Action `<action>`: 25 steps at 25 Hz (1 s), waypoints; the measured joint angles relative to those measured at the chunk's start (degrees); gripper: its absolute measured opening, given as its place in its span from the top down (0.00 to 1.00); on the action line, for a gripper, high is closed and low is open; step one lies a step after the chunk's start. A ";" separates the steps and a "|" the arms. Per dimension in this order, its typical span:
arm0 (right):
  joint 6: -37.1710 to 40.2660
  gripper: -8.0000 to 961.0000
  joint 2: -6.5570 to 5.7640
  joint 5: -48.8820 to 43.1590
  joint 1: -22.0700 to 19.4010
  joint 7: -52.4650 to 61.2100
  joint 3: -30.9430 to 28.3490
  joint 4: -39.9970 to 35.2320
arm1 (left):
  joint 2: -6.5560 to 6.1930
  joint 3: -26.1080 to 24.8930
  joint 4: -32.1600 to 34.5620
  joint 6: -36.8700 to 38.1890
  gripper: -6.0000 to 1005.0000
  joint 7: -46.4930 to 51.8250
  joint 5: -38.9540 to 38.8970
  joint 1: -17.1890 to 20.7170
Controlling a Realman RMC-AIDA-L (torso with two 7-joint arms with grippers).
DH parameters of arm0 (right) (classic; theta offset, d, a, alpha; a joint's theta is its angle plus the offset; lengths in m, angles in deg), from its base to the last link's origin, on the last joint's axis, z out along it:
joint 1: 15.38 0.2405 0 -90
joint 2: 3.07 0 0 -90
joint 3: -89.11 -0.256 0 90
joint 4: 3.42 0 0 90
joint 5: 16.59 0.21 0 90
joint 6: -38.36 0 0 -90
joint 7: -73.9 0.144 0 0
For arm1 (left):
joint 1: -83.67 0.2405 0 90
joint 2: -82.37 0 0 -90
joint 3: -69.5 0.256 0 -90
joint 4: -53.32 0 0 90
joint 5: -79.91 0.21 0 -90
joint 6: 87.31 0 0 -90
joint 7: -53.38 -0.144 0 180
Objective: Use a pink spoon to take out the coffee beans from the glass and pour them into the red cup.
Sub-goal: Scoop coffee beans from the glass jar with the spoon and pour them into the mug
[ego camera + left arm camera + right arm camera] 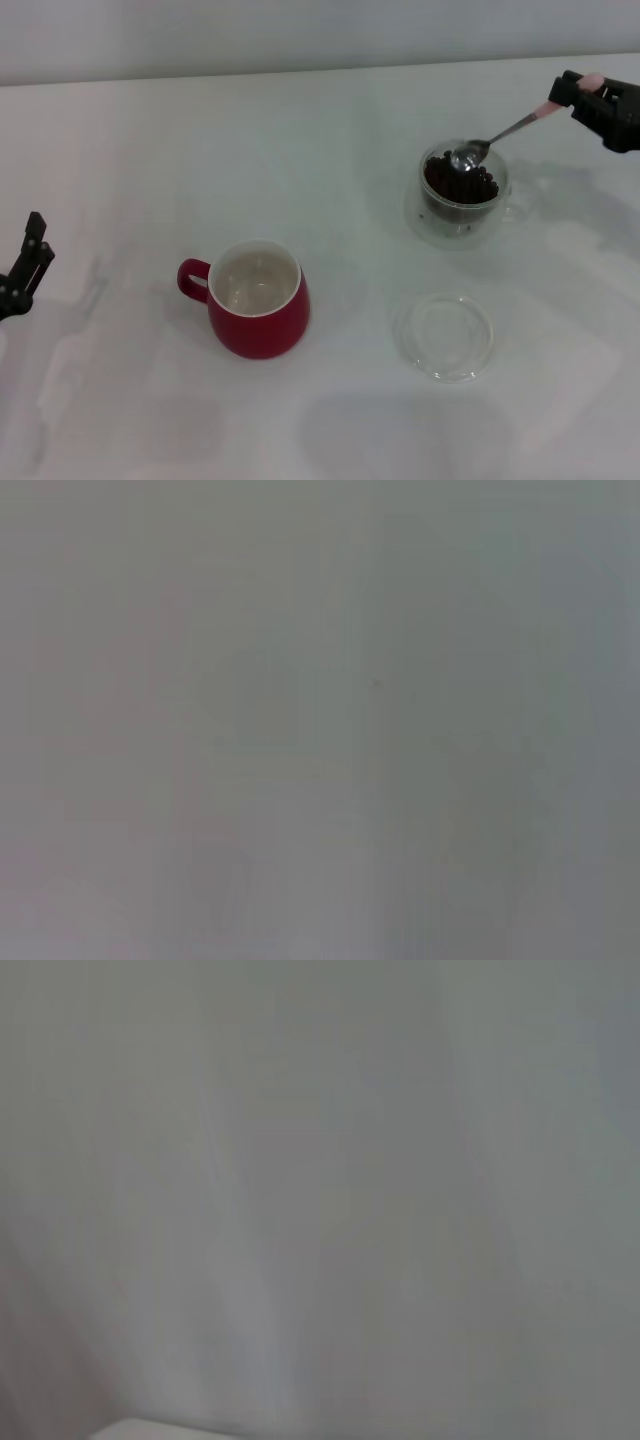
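Slanting down-left from the clenched right tool (568, 97), the pink spoon (500, 136) dips bowl-first into the glass (462, 195).

A slim teaspoon with a silver metal bowl and pale pink handle (497, 138) slants down, its bowl over the heap of dark brown coffee beans (460, 186) inside the small clear double-walled glass cup (463, 196). The rounded glossy red ceramic mug (257, 298) (white inside, loop handle pointing left) stands upright, well apart, nearer the robot and to its left.
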State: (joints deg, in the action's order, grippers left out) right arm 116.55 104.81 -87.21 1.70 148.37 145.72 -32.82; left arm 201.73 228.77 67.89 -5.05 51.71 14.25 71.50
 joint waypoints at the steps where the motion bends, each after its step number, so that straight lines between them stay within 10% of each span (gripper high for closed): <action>1: 0.00 0.84 0.14 -0.29 -0.13 -0.19 0.06 -0.22 | 0.00 0.00 0.00 -0.01 0.14 0.00 0.00 -0.04; 9: -2.28 0.84 2.58 -2.99 -1.18 -1.95 -0.03 -3.47 | 0.05 0.12 0.02 -0.10 0.14 0.00 0.01 0.07; 25: -7.49 0.84 2.62 -8.46 -0.28 6.68 0.48 -3.86 | 0.08 0.18 0.02 -0.08 0.14 0.00 0.01 -0.31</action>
State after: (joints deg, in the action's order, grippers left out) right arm 109.06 107.43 -95.67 1.42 155.05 146.20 -36.69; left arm 201.81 228.95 67.91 -5.13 51.71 14.27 71.20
